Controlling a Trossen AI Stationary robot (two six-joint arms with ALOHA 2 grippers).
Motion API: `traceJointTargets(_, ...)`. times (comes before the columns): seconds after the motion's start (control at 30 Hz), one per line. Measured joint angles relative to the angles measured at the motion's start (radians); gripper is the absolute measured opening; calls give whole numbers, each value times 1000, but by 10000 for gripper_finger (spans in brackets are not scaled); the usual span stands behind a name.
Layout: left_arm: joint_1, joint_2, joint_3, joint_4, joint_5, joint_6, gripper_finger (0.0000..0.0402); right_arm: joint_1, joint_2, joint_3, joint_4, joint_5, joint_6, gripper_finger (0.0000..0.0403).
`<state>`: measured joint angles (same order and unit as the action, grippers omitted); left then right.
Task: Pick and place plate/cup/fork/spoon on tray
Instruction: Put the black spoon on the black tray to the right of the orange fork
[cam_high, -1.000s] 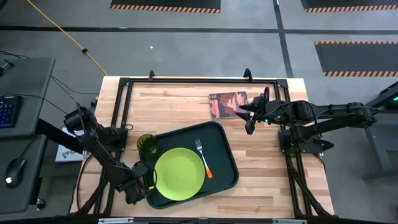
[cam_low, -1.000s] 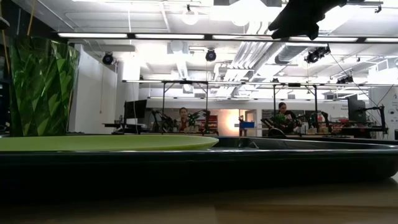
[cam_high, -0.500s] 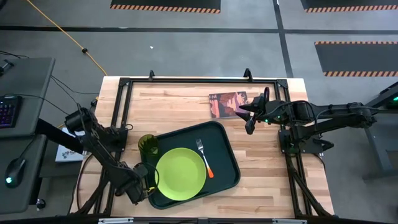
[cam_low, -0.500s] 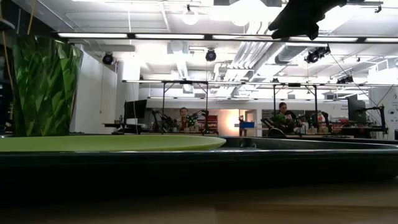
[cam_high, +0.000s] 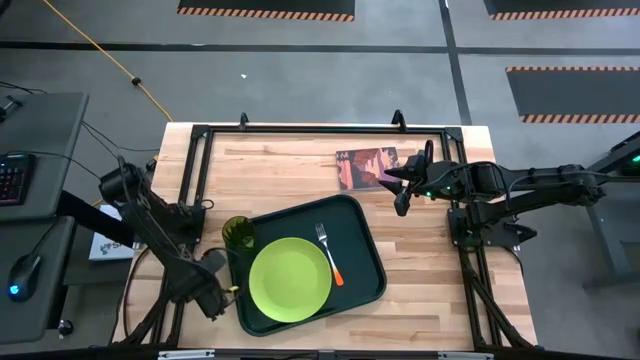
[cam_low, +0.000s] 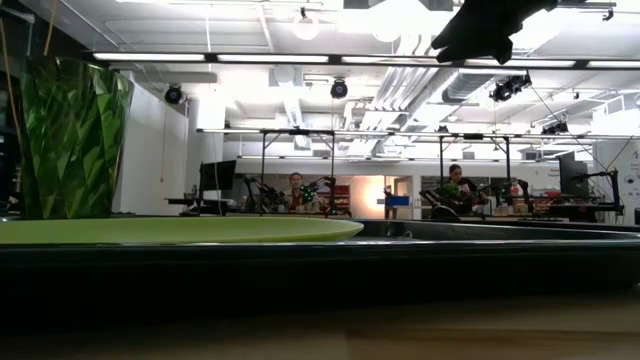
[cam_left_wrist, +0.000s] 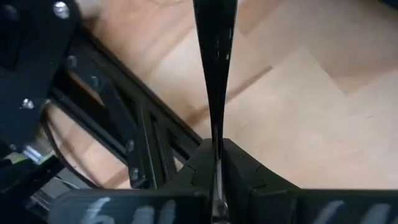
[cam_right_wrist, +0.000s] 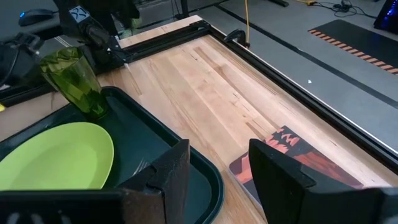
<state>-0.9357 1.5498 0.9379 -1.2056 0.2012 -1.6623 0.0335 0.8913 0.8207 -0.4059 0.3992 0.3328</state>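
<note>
Pale wooden desk (cam_high: 300, 160) under workshop lights, with the dark-green tray (cam_high: 365, 225) lying slantwise at its middle, towards the near edge. The lime plate (cam_high: 289, 281) and the orange-handled fork (cam_high: 328, 253) rest on the tray. The cup (cam_high: 236, 233) stands at the tray's far left corner; whether it is inside the rim cannot be told.

At the desk's near left corner, just off the tray, the left claw (cam_high: 213, 298) is pinched tight on a slim dark strip, seemingly the spoon (cam_left_wrist: 214, 62), held by its thin handle. Light, stiff and slick, the spoon would likely swivel in a loose grip, so a firm hold well down the handle suits it. Bare tray floor between the fork and the right rim offers landing room, though the raised rim must be cleared on the way.

The right claw (cam_high: 403, 200) hangs with fingers apart near the desk's far right corner, beside a reddish book (cam_high: 367, 166).
</note>
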Motion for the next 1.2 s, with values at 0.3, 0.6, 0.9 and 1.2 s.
traceJointTargets(0.3,1,-45,0,-56,-92,-18,7,0,0,0,-3,1,2,158)
traceJointTargets(0.6,0,-153,0,-45,-137,-17,7,0,0,0,7,30,7,158)
traceJointTargets(0.9,-5,-199,0,140,-123,45,7,0,0,0,5,12,8,158)
traceJointTargets(1.2,-11,-232,0,629,-85,313,7,0,0,0,6,12,29,158)
